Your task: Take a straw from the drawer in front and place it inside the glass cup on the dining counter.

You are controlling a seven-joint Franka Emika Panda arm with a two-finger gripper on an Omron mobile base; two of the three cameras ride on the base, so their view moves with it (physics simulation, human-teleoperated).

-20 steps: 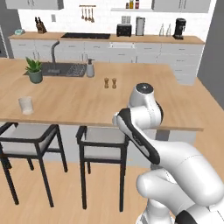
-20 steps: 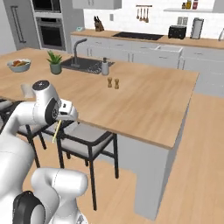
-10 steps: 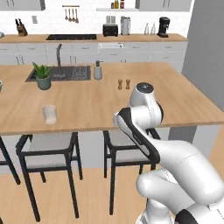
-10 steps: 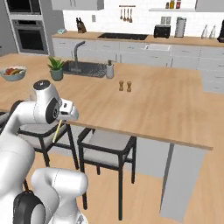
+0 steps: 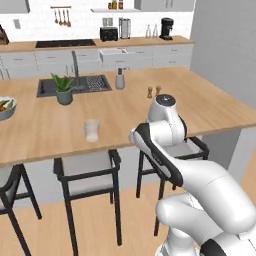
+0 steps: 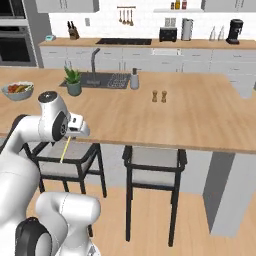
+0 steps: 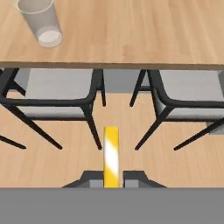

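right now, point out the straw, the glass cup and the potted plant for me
straw (image 7: 111, 155): hand view, middle of the yellow stick above the fingers.
glass cup (image 5: 91, 130): left base view, its frosted side wall.
potted plant (image 6: 74, 83): right base view, leaves just above the dark pot.

We are seeing black-legged stools (image 7: 57, 100) standing on warm wooden floor (image 7: 122, 118) beyond the fingertips, grey counter panel behind.

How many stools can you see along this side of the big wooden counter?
3: one below the glass cup, one behind the robot's arm, one cut off at left. Others may be out of frame.
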